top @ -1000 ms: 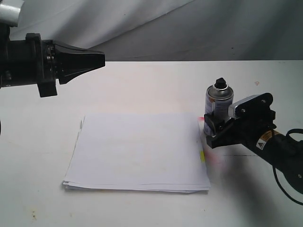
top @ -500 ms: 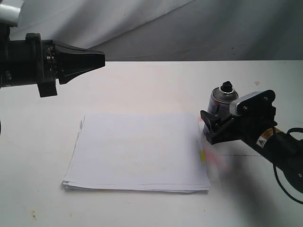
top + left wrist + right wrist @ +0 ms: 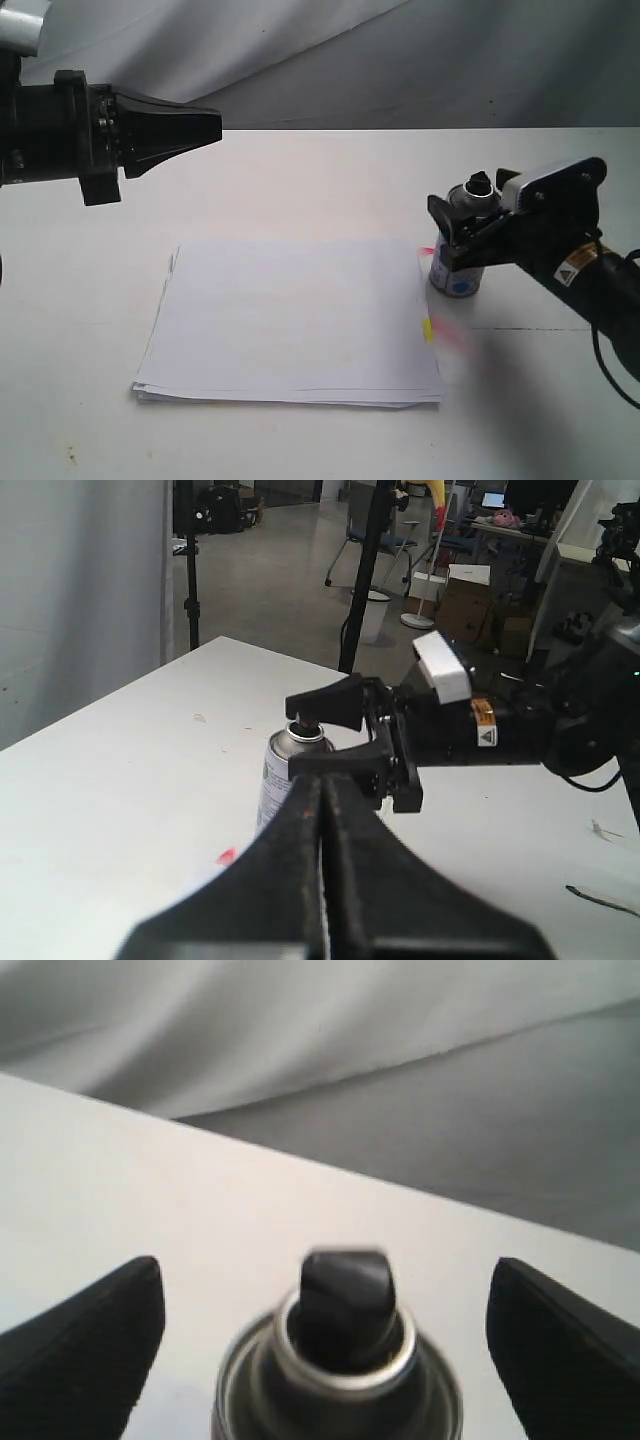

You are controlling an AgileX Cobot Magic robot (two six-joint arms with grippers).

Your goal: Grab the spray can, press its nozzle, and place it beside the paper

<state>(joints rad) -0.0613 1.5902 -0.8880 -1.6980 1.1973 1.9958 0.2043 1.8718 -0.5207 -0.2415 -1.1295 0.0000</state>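
Note:
The spray can (image 3: 460, 272) stands upright on the table just right of the paper (image 3: 290, 320), close to its edge with the yellow tab (image 3: 427, 328); its blue dot faces the exterior camera. The black nozzle (image 3: 479, 181) tops it. My right gripper (image 3: 466, 218) is open, and its fingers straddle the can's top without touching it. In the right wrist view the nozzle (image 3: 345, 1293) sits between the two fingertips (image 3: 95, 1345). My left gripper (image 3: 205, 127) hangs shut and empty high at the left, far from the can (image 3: 277, 780).
A grey backdrop cloth (image 3: 400, 60) hangs behind the white table (image 3: 330, 180). A dark cable (image 3: 610, 360) trails from the right arm at the right edge. Stands and boxes (image 3: 440, 580) fill the room beyond the table.
The right gripper has opened off the can's lower body and risen to its top. The can's label and blue dot now show. The left arm has not moved.

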